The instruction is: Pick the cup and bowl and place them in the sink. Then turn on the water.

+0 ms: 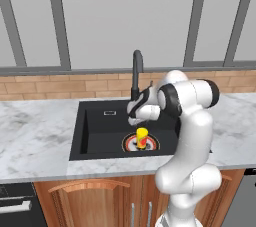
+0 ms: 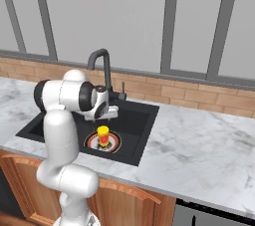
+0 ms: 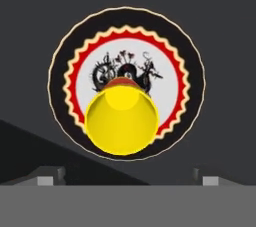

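Observation:
The small yellow cup [image 1: 142, 137] [image 2: 103, 136] stands upright in the black sink [image 1: 100, 126] [image 2: 135, 119], on the red and white ringed bowl [image 3: 127, 26]. Looking straight down, I see the cup's open mouth [image 3: 122, 120] over the bowl's lower part. My gripper [image 1: 138, 121] [image 2: 105, 117] [image 3: 129, 176] hangs right above the cup, open, its two fingertips [image 3: 50, 176] spread wide on either side and holding nothing. The black gooseneck faucet [image 1: 137, 71] [image 2: 99, 58] rises behind the basin. No water is in view.
A grey-veined marble counter [image 1: 35, 136] [image 2: 199, 140] runs on both sides of the sink, with a brick backsplash [image 1: 50, 87] and windows behind. Wooden cabinet doors [image 1: 100, 201] sit below, and a dark appliance [image 1: 15, 203] at the lower left.

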